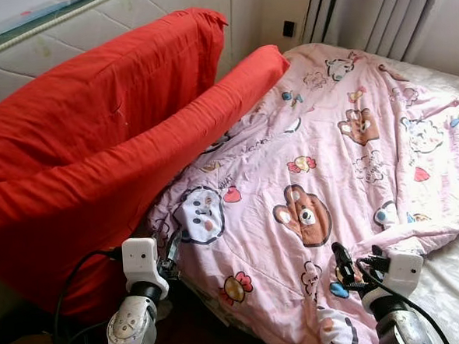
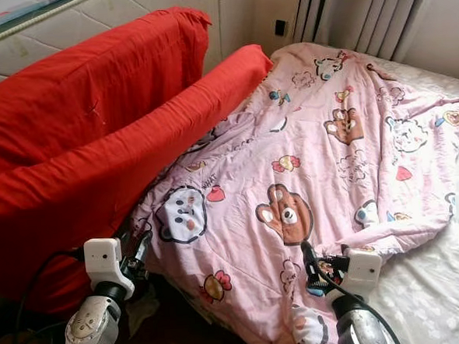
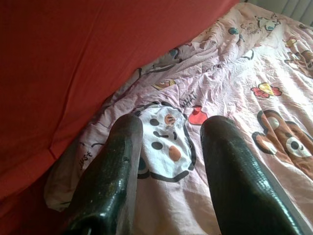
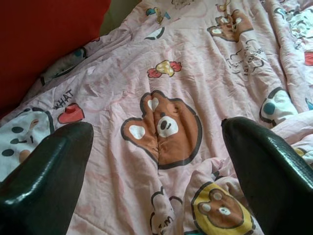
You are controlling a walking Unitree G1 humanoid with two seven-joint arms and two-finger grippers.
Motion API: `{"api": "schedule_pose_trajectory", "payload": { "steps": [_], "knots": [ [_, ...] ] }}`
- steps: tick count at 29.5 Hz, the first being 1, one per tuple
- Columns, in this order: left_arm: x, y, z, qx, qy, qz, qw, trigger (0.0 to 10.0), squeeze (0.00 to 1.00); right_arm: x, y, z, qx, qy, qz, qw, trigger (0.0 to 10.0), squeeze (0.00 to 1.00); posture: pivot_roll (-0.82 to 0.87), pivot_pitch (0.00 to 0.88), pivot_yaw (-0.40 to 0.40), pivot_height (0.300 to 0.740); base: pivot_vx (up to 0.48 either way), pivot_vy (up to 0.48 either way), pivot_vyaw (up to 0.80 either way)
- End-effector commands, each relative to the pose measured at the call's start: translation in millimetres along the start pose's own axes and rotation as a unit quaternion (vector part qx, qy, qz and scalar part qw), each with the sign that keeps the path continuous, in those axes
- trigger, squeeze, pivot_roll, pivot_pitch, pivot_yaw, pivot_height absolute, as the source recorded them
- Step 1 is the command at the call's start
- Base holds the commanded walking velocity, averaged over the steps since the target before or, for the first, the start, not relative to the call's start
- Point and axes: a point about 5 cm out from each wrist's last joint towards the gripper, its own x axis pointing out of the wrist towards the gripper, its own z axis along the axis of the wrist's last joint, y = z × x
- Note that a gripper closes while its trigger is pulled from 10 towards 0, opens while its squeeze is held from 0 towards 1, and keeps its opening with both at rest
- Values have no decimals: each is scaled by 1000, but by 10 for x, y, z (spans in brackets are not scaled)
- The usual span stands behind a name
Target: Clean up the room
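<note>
A pink quilt [image 1: 330, 158] printed with cartoon bears and animals lies crumpled across the bed. Two big red pillows [image 1: 93, 110] lean against the headboard on the left, the lower one [image 1: 210, 111] resting on the quilt's edge. My left gripper [image 1: 170, 257] hovers open at the quilt's near left corner, its fingers [image 3: 112, 171] either side of a white animal print [image 3: 166, 142]. My right gripper [image 1: 358, 264] stands wide open just above the quilt's near edge, by a brown bear print [image 4: 164, 127]. Nothing sits between either pair of fingers.
The padded headboard [image 1: 65, 34] runs along the left. Grey curtains [image 1: 376, 15] hang at the back, with a dark wall socket [image 1: 288, 29] beside them. White patterned sheet [image 1: 454, 283] shows at the right. Dark floor [image 1: 193, 338] and a black cable [image 1: 66, 299] lie below the bed edge.
</note>
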Motion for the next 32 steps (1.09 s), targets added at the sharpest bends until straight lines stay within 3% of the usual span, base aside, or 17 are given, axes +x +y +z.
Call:
{"api": "schedule_pose_trajectory", "payload": {
  "steps": [1, 25, 32],
  "knots": [
    [-11, -8, -3, -3, 2, -4, 1000, 10000, 0, -55, -46, -75, 0, 13, -10, 1000, 10000, 0, 81, 217, -27, 740, 0, 0, 0],
    [4, -7, 18, -8, 1, -8, 1000, 10000, 0, -61, -42, -98, 6, 14, -18, 1000, 10000, 0, 85, 259, -24, 740, 0, 0, 0],
    [7, -12, 23, -9, 0, -7, 1000, 10000, 0, -63, -60, -94, 13, 14, -23, 1000, 10000, 0, 86, 264, -26, 740, -254, 0, 0]
  ]
}}
